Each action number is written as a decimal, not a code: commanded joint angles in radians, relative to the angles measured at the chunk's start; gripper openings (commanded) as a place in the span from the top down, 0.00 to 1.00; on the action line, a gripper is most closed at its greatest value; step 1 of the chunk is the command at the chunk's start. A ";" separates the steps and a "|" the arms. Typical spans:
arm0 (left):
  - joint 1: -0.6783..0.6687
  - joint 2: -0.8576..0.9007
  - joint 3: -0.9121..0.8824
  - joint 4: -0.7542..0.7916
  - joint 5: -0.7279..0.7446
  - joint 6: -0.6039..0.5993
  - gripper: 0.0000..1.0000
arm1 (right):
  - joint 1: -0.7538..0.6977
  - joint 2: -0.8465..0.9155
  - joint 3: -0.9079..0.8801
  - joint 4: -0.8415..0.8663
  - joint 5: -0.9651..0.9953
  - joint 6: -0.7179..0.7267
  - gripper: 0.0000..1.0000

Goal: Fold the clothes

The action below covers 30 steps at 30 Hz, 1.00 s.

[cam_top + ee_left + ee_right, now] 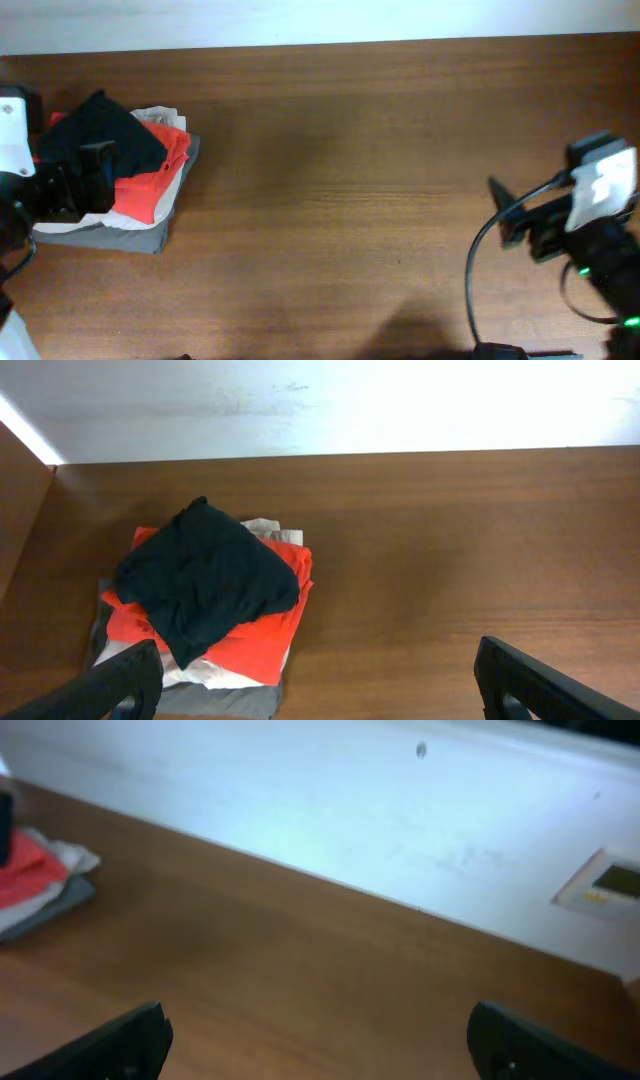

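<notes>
The clothes, a black garment [105, 135], lie bunched and folded on top of a stack of garments at the table's far left. They also show in the left wrist view [205, 580]; no logo shows. My left gripper [100, 178] is open and empty, just in front of the stack, its fingers wide apart in the left wrist view [315, 670]. My right gripper [505, 212] is open and empty at the far right, over bare wood in its wrist view [318, 1025].
Under the black garment lie a red folded garment [150, 185] [260, 640], a beige one [160, 115] [265, 528] and a grey one [130, 235] [240, 700]. The wooden table [340, 180] ends at a white wall [330, 405] at the back.
</notes>
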 commanded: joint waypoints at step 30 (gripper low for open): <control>0.002 0.002 -0.003 0.000 0.017 0.011 0.01 | -0.006 -0.792 -1.278 0.559 0.000 0.210 0.01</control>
